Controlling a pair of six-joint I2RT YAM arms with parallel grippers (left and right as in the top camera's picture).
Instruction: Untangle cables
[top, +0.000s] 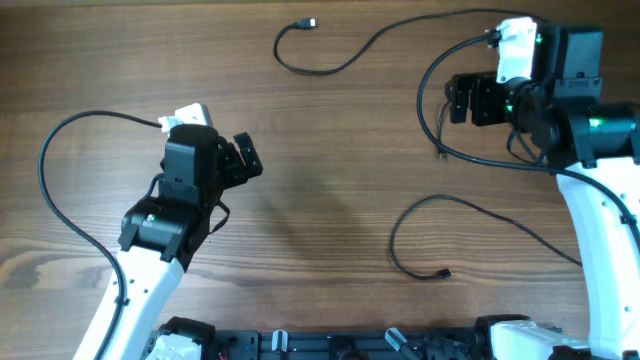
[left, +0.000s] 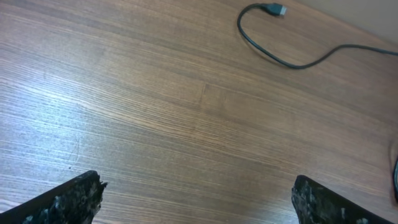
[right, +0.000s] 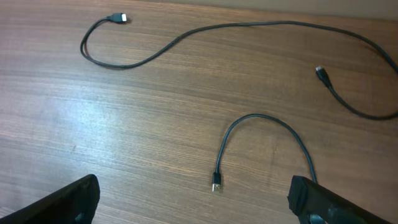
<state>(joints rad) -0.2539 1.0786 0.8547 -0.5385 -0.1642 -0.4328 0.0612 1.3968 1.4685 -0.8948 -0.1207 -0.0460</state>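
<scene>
Step in hand, as I read it: a check at or near the end, not a pull. 3 strands lie spread on the desk (top: 320, 200), none crossing another where I can see.

- Far cable (right: 236, 25): plug near the far edge, a small loop, then a long run toward the far-right corner.
- Right cable (right: 339, 99): plug free, right of centre, heading off under the right arm (top: 590, 230).
- Near cable (right: 261, 115): an arch w/ its plug toward the near edge and its other end going under the same arm.

Left gripper (top: 243, 160): jaws wide apart, nothing in them, hanging over bare wood on the left half, well apart from every strand.
Right gripper (top: 458, 100): also wide and empty, up by the far-right corner, near the right cable's plug but not touching it.

Next move: if anything is left, it's on the right side. The right arm hides where the 3 tails end, so they may cross there; can't tell. That calls for moving the arm clear first, then picking 1 tail and drawing it away.

In the way: the arms' own thick wires loop close to the right cable and are easy to mistake for it.
</scene>
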